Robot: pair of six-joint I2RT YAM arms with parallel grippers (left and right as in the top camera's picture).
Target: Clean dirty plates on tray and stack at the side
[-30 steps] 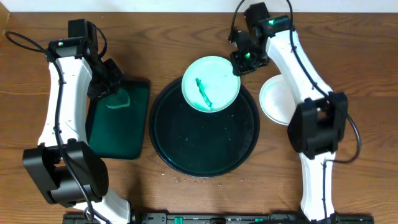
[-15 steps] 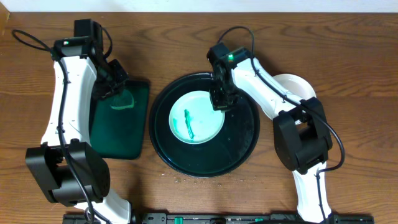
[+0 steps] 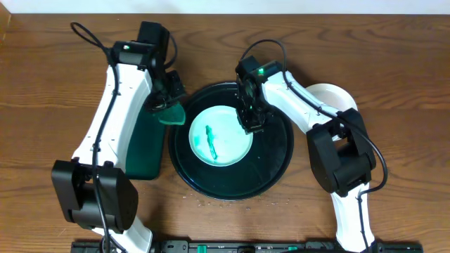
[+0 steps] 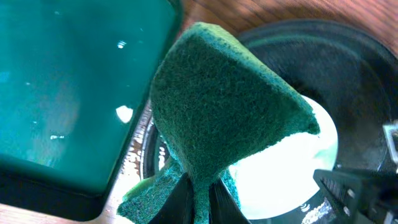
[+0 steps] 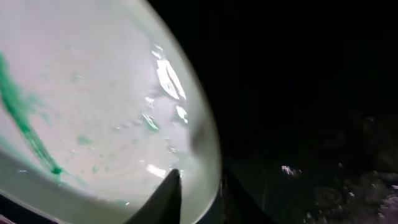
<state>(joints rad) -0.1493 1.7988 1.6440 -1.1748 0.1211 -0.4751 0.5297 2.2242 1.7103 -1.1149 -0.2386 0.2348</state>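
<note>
While the left gripper (image 3: 166, 104) hangs over the upper-left rim of the tray (image 3: 278, 165), its jaws are clamped on a dark green sponge (image 4: 230, 106), which the left wrist view shows folded upward into a rough cone above the two fingers. Left of centre in the overhead view lies a rectangular green tray (image 3: 144, 151), its wet surface glinting, with one long side just beside the black tray. At the middle of the overhead frame a pale turquoise plate (image 3: 218, 137) lies flat inside the black tray, toward its upper left, and a green streak (image 3: 209, 139) runs across the plate's centre. The right gripper (image 3: 249, 121) meets this plate at its right edge; in the right wrist view the rim passes between the two fingers (image 5: 165, 196), and the jaws are closing on the plate. Droplets and green smears mark the plate near that rim. At the upper right of the overhead frame a second plate (image 3: 337, 93), plain white, rests on the wooden table (image 3: 408, 63) just beside the black tray, partly hidden by the right arm.
</note>
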